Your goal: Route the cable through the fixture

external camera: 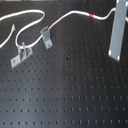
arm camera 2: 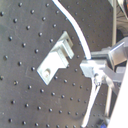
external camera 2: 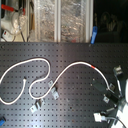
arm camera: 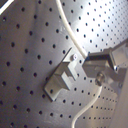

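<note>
The white cable (external camera: 65,19) loops across the black perforated board from the first exterior view's left. Its red band (external camera: 91,16) lies just before the gripper (external camera: 114,52), whose grey finger stands at the right. In the second exterior view the cable (external camera 2: 70,70) and its red band (external camera 2: 93,65) run toward the gripper (external camera 2: 111,93). Two small metal fixtures (external camera: 46,36) (external camera: 21,54) stand on the board, well to the left of the gripper; the cable curves beside them. In both wrist views the cable (arm camera 2: 80,35) passes a fixture (arm camera 2: 56,57) and runs into the closed fingers (arm camera 2: 97,66).
The board (external camera: 70,95) is a black plate with rows of holes. In the second exterior view, shelves with clear bins (external camera 2: 60,20) and clutter stand behind the board, and the arm's body (external camera 2: 122,92) fills the right edge.
</note>
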Controlling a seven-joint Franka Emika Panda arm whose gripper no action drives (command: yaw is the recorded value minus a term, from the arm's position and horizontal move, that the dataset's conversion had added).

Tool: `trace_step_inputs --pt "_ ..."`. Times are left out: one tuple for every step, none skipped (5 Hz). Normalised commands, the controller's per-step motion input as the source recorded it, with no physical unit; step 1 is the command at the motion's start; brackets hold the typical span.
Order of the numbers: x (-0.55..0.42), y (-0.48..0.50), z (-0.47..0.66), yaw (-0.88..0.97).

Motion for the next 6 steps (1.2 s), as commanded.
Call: trace_step_inputs --pt "-0.019 -0.034 0.00 0.00" --pt "-0.051 -0.090 0.23 -0.05" --pt "-0.236 -0.434 0.30 0.00" --pt "-0.012 -0.023 0.00 0.00" --pt "-0.084 0.036 -0.37 0.02" --pt "0.000 -0.002 -0.13 0.03"
